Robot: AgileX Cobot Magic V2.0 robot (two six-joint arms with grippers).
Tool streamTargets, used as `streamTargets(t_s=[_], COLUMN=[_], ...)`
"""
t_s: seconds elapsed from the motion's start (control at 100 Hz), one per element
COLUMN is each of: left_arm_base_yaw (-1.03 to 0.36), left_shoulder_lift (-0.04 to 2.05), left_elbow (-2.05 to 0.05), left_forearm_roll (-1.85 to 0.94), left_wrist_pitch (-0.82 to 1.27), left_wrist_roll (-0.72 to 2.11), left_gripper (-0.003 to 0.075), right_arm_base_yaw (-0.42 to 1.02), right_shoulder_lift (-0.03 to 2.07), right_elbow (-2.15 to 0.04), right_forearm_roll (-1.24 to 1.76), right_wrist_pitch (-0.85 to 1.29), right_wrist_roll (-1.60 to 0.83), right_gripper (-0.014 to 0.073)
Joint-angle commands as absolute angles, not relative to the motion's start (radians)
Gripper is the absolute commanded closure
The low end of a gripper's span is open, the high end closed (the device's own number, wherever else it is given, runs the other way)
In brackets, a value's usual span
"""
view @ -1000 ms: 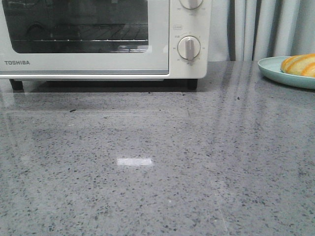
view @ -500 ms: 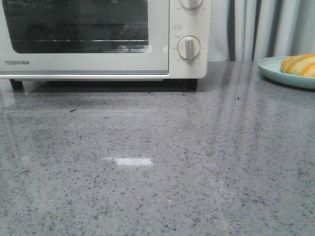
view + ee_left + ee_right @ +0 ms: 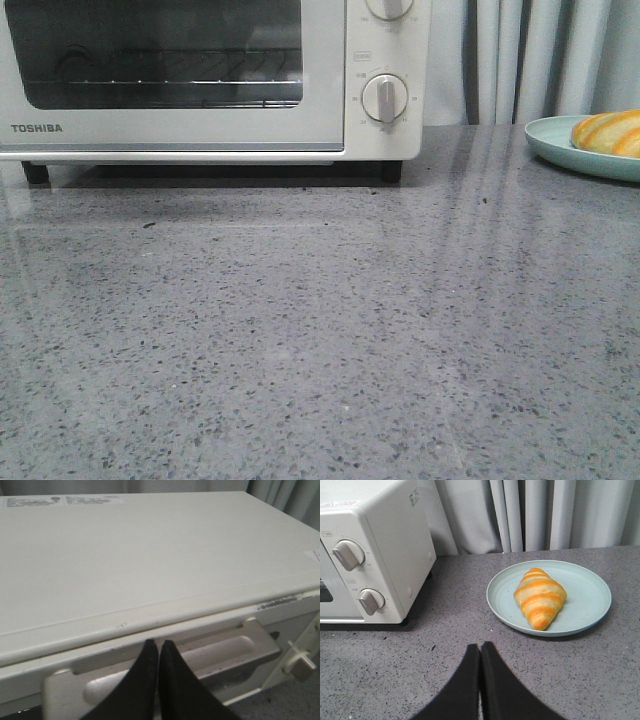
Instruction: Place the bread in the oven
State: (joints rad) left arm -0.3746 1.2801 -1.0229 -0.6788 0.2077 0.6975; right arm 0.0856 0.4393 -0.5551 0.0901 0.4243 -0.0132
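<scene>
The bread lies on a teal plate, its narrow end pointing toward the camera in the right wrist view; its crust is golden-orange with pale stripes. In the front view only part of the bread shows at the right edge, on the plate, which stands on the grey speckled desk to the right of the oven and well apart from it.

The oven stands at the back left of the desk, white, with its glass door closed. A wire rack shows through the window, and two round dials sit one above the other on its right panel. Behind it hangs a grey curtain.

The right end effector hovers over the desk on the near side of the plate, its two dark fingers pressed together and holding nothing. It touches neither the plate nor the bread.

The left end effector is above the oven's top front edge, just over the door handle. Its fingers are also together, empty. Whether they touch the handle cannot be told.
</scene>
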Motion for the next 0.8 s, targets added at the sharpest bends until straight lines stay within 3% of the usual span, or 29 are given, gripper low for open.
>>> streamTargets(t_s=[0.0, 0.39, 0.79], left_arm_base_yaw=[-0.382, -0.382, -0.382], left_shoulder_lift=[1.238, 0.988, 0.963], left_elbow=[-1.029, -0.748, -0.654], left_forearm_roll=[-0.662, -0.66, -0.667], left_wrist_pitch=[0.328, 0.392, 0.403], left_wrist_roll=[0.697, 0.697, 0.697], left_gripper=[0.0742, 0.0742, 0.0742], right_arm_base_yaw=[0.081, 0.081, 0.081], right_shoulder_lift=[0.452, 0.452, 0.452], right_elbow=[-0.589, -0.589, -0.589], right_forearm_roll=[0.083, 0.088, 0.088], right_wrist_pitch=[0.362, 0.364, 0.351], right_wrist_roll=[-0.023, -0.023, -0.023], right_gripper=[0.0662, 0.0662, 0.0662])
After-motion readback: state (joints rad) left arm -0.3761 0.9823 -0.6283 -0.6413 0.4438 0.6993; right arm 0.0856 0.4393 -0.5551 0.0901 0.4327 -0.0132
